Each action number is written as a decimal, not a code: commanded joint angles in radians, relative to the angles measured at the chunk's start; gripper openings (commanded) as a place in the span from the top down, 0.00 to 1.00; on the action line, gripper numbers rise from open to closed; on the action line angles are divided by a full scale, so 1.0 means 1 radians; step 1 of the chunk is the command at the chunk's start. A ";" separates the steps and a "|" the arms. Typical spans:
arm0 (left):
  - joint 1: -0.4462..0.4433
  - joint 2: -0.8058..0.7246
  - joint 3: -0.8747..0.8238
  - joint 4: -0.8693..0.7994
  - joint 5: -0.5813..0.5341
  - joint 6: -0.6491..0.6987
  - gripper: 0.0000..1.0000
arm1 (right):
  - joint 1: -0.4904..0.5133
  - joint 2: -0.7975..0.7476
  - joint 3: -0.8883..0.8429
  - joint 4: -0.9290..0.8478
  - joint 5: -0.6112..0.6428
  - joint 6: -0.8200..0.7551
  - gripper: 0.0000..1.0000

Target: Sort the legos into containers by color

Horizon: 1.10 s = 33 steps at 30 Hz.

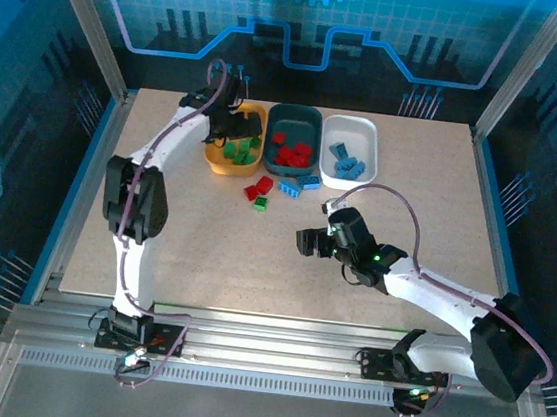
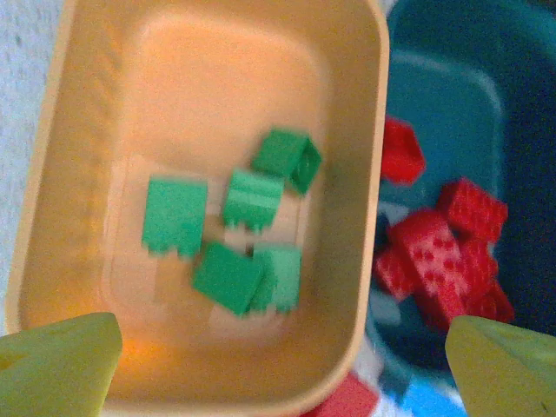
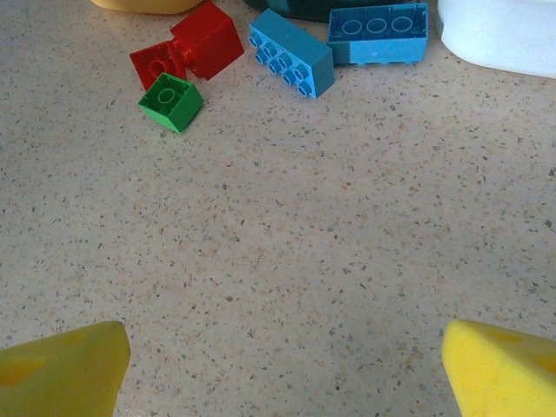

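From above, the left jaws hang far-left over the orange-yellow tub (image 1: 213, 161), and the right jaws sit low over open surface (image 1: 404, 163), near and right of the loose pile. Greens lie in that tub, reds in the teal tub (image 1: 295, 113) and blues in the white tub (image 1: 353, 125), so I'd call the sort mostly done. The speckled beige surface sits inside an aluminium frame, with blue-lit panels and a gear motif behind. On the left wrist camera the jaws are spread wide with nothing between them, and five green bricks (image 2: 234, 234) rest in the orange-yellow tub below, with red bricks (image 2: 443, 252) heaped in the teal tub to the right. On the right wrist camera those jaws are spread too, also empty, facing what's left: two red bricks (image 3: 187, 52) touching each other, a small green brick (image 3: 171, 102) just beside them, and two blue bricks (image 3: 291, 52) near the white tub's edge. That's five stragglers to go.
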 commanded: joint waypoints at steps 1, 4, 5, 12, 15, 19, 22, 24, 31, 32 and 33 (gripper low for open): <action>-0.091 -0.217 -0.208 0.058 0.013 -0.003 0.03 | 0.010 -0.019 0.009 -0.010 0.022 -0.010 0.06; -0.177 -0.341 -0.477 0.190 0.006 -0.027 0.02 | 0.009 -0.026 0.007 -0.014 0.038 -0.008 0.06; -0.200 -0.356 -0.542 0.223 0.007 -0.028 0.02 | 0.007 -0.027 0.006 -0.012 0.041 -0.007 0.06; -0.229 -0.253 -0.636 0.271 0.021 -0.060 0.09 | 0.008 -0.042 -0.001 -0.015 0.052 0.003 0.06; -0.229 -0.193 -0.615 0.291 0.031 -0.062 0.15 | 0.007 -0.053 -0.005 -0.020 0.064 0.003 0.06; -0.229 -0.110 -0.561 0.298 0.028 -0.052 0.29 | 0.006 -0.065 -0.007 -0.023 0.072 0.002 0.06; -0.229 -0.059 -0.522 0.288 0.024 -0.052 0.37 | 0.006 -0.069 -0.008 -0.024 0.071 0.004 0.06; -0.229 -0.038 -0.506 0.285 0.008 -0.053 0.39 | 0.006 -0.072 -0.008 -0.026 0.068 0.003 0.06; -0.229 -0.004 -0.478 0.280 -0.038 -0.046 0.51 | 0.004 -0.079 -0.011 -0.023 0.057 0.006 0.07; -0.230 -0.005 -0.481 0.282 -0.038 -0.046 0.53 | 0.004 -0.077 -0.011 -0.021 0.055 0.006 0.07; -0.230 -0.006 -0.481 0.281 -0.036 -0.045 0.55 | 0.005 -0.076 -0.011 -0.021 0.053 0.007 0.07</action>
